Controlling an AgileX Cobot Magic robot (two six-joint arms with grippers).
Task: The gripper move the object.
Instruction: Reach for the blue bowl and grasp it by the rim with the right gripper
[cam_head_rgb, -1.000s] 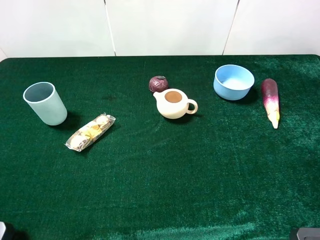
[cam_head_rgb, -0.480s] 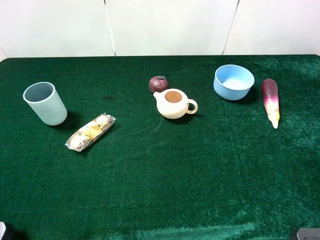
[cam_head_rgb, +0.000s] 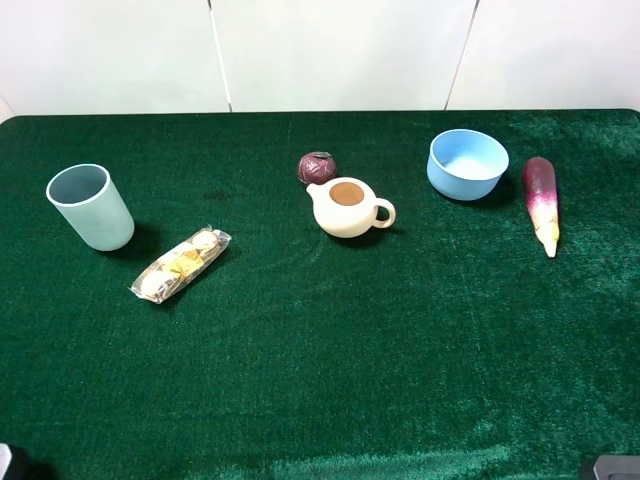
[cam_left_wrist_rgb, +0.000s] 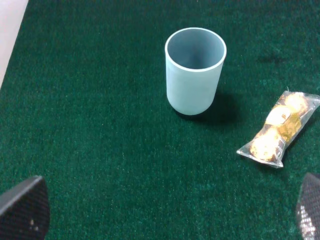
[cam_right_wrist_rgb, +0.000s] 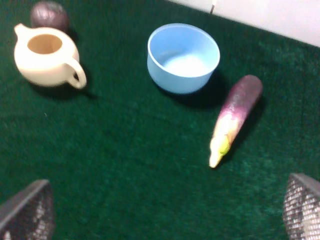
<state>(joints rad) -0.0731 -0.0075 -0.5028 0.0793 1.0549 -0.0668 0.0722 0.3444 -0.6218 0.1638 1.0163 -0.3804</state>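
No readable text, label, brand, number or sign in any view. The clear snack packet (cam_head_rgb: 181, 264) shows only yellow wrapped pieces inside (any print on it is too small to tell).

A table (cam_head_rgb: 100, 400) is filling most of the scene, wearing a deep green velvety cloth (cam_head_rgb: 420, 330) that is showing faint brushed streaks in its pile. Behind its far edge a white wall (cam_head_rgb: 340, 50) is rising, with thin dark seams (cam_head_rgb: 220, 55) splitting it into panels. Bright, even light is falling from above, giving the cloth a soft sheen and casting only short, mild shadows.
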